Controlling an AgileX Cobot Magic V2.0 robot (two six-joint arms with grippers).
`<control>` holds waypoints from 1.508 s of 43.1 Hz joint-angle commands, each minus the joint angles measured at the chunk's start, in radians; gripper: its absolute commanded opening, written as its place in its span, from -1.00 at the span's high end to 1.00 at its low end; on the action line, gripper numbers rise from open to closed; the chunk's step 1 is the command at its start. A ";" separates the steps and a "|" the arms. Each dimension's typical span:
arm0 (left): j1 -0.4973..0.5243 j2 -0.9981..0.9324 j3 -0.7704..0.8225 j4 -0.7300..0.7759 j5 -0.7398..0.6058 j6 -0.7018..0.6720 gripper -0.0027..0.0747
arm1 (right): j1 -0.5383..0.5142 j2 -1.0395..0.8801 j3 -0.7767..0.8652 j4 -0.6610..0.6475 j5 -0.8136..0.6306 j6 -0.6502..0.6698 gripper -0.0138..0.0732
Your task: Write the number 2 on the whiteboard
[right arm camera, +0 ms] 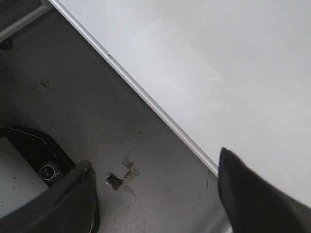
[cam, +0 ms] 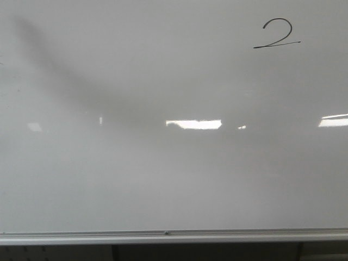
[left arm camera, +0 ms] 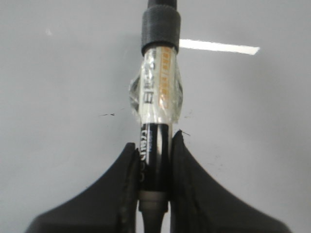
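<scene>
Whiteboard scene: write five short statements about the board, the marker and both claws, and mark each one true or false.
1. A number 2 is drawn near the upper right of the whiteboard in the front view. True.
2. The left claw is open and holds nothing. False: it is shut on a black marker.
3. The right claw has its fingers spread with nothing between them. True.
4. The marker has clear tape wrapped around its barrel. True.
5. The digit is written in red. False: the line is black.
</scene>
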 commanded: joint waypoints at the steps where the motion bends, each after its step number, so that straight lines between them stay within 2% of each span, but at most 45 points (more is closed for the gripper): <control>1: 0.000 0.021 -0.026 -0.007 -0.166 -0.009 0.92 | -0.004 -0.006 -0.027 0.007 -0.061 0.001 -0.58; 21: -0.078 0.188 -0.026 0.028 -0.428 -0.009 0.90 | -0.004 -0.006 -0.027 0.007 -0.067 0.001 -0.58; 25: -0.078 0.205 -0.026 0.028 -0.428 -0.009 0.75 | -0.004 -0.006 -0.027 0.007 -0.067 0.001 -0.58; 35: -0.078 0.224 -0.026 0.028 -0.411 -0.009 0.13 | -0.004 -0.006 -0.027 0.007 -0.067 0.001 -0.58; 41: -0.078 0.220 -0.026 0.028 -0.411 -0.007 -0.02 | -0.004 -0.006 -0.027 0.007 -0.067 0.001 -0.58; 51: -0.078 0.129 -0.026 0.028 -0.353 0.000 -0.03 | -0.004 -0.006 -0.027 0.007 -0.066 0.001 -0.58; 57: -0.078 0.034 -0.028 0.047 -0.265 0.004 -0.02 | -0.004 -0.006 -0.027 0.007 -0.067 0.001 -0.58; 61: -0.078 -0.032 -0.041 0.088 -0.173 0.004 -0.02 | -0.004 -0.006 -0.027 0.007 -0.070 0.018 -0.58; 65: -0.078 -0.097 -0.078 0.142 0.004 0.004 -0.02 | -0.004 -0.006 -0.028 0.007 -0.081 0.064 -0.58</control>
